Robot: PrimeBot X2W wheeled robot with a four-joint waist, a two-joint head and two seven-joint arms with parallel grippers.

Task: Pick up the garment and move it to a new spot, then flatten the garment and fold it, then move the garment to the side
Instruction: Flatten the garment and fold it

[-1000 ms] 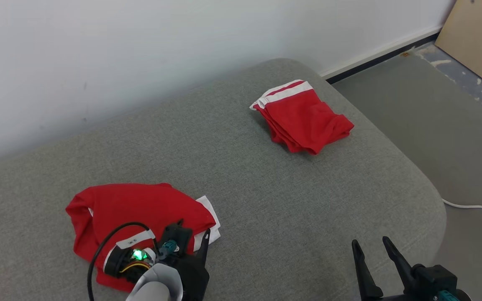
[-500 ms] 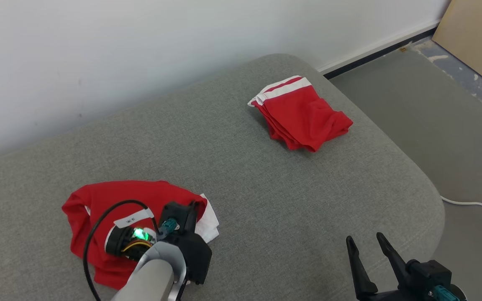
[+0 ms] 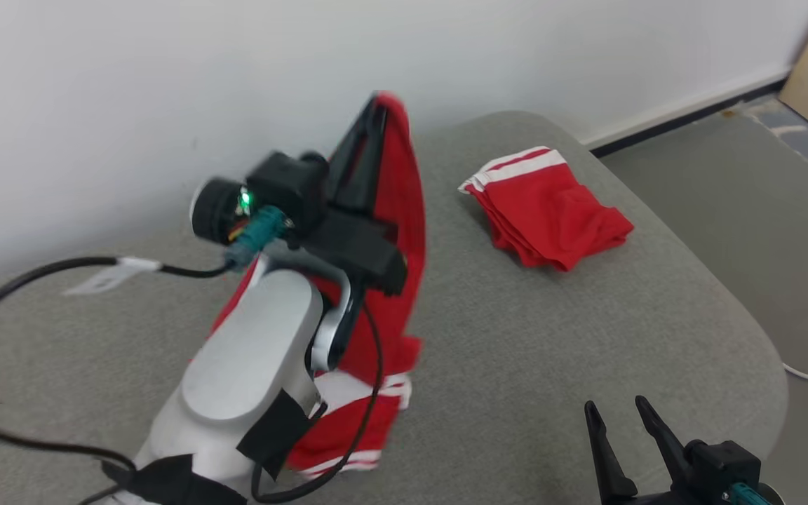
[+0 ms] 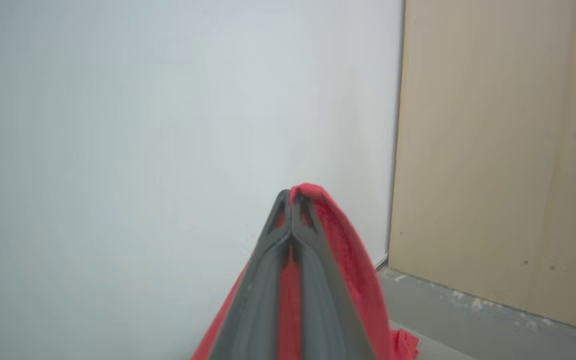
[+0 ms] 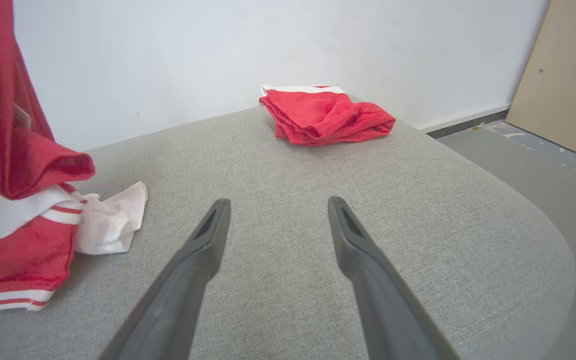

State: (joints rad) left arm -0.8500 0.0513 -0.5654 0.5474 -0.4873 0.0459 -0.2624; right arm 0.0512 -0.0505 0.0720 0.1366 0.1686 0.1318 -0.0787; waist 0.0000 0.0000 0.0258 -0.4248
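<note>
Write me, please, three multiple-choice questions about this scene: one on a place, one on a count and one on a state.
1. Where does the folded garment lie?
A. on the floor
B. in a basket
C. on the grey cushion, near its far corner

2. How many red garments are in sight?
A. one
B. two
C. four

3. What is the left end effector doing?
A. shut on the hanging garment
B. open and empty
C. pressed flat on the cushion

Answers: C, it lies on the cushion close to the wall; B, one is folded and one hangs; A, it is closed with red cloth pinched in it.
</note>
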